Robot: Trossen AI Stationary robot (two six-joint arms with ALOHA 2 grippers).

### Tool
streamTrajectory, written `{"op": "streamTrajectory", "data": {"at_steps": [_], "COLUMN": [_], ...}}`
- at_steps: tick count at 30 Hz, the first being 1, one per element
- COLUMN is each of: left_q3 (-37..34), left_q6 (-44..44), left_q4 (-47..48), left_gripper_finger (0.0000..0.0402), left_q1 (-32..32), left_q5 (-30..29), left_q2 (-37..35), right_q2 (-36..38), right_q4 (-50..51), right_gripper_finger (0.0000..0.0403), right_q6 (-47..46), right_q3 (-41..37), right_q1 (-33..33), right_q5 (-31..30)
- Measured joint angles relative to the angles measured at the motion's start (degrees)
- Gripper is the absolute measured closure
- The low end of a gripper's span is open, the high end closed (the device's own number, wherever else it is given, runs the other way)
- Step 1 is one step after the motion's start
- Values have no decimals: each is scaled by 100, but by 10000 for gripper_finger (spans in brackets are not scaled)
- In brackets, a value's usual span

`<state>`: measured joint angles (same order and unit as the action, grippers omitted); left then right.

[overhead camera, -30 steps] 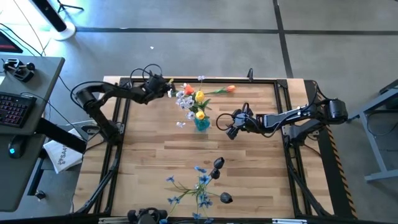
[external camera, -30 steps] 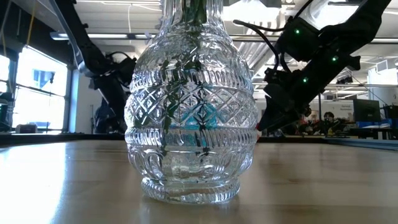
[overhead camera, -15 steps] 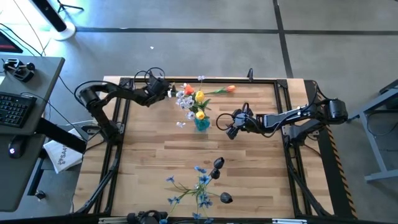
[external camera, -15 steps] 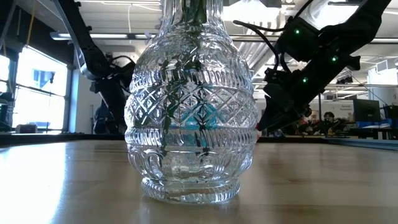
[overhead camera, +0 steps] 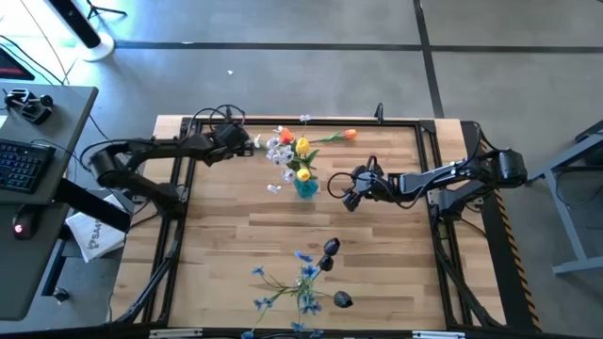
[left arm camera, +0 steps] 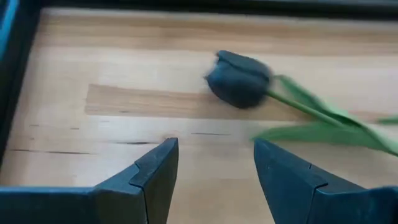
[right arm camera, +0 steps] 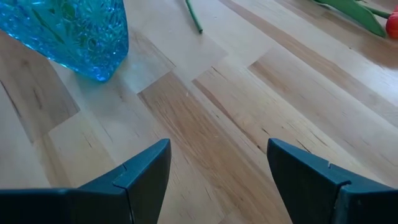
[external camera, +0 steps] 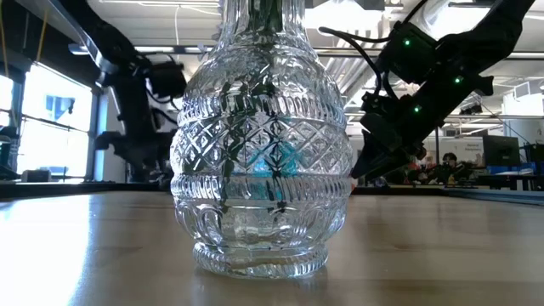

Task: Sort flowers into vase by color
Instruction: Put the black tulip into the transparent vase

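Note:
A blue vase (overhead camera: 305, 186) stands mid-table with yellow tulips (overhead camera: 302, 147) and white sprays (overhead camera: 279, 151) in it. An orange tulip (overhead camera: 349, 135) lies on the wood near the far edge. Blue sprays (overhead camera: 301, 278) and dark buds (overhead camera: 330, 248) lie near the front edge. A clear glass vase (external camera: 259, 144) stands close in the low view. My left gripper (overhead camera: 237, 141) hovers open at the far left, and a dark bud (left arm camera: 239, 78) on a green stem lies ahead of it. My right gripper (overhead camera: 350, 190) is open, just right of the blue vase (right arm camera: 68, 31).
A black frame (overhead camera: 283, 121) runs round the table's edges. A loose green stem end (right arm camera: 194, 18) lies beside the blue vase. Bare wood stretches across the table's middle (overhead camera: 283, 231). A desk with a keyboard (overhead camera: 24, 160) stands beyond the left edge.
My left gripper has drawn back toward the table's left edge and risen a little, tipping and rolling as it went. Its arm has swung outward to the left. Its fingers have stayed open. The flowers and vases have not moved.

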<state>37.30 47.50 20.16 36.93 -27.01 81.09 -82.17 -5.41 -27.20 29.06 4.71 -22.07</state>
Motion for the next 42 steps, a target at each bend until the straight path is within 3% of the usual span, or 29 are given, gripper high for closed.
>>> {"op": "streamTrajectory", "data": {"at_steps": [7,16,20,24,29,33,38,42], "left_q3": [2,9,292,652,947,1011,1010,971], "left_q6": [250,692,693,552,329,73,288,579], "left_q4": [-1156,-3413,-3542,-3072,-1828,-745,1115,1346], "left_gripper_finger": [202,202,202,202,202,202,202,202], "left_q1": [-622,-962,-962,-981,-1151,-1277,-1284,-1296], "left_q5": [209,8,-163,-162,-42,-165,-1099,-1023], "left_q2": [-135,1351,1946,2291,2166,1685,770,155], "right_q2": [0,0,2,0,0,0,0,0], "right_q4": [-2,-7,-6,-6,-3,-4,-2,-2], "right_gripper_finger": [139,139,139,139,139,139,139,139], "right_q6": [-129,-127,-110,-104,-101,-89,-88,-88], "right_q3": [0,0,0,0,0,0,0,0], "right_q1": [0,0,0,0,0,0,0,0], "right_q5": [-19,-14,-12,-12,-7,-7,-8,-34]}}
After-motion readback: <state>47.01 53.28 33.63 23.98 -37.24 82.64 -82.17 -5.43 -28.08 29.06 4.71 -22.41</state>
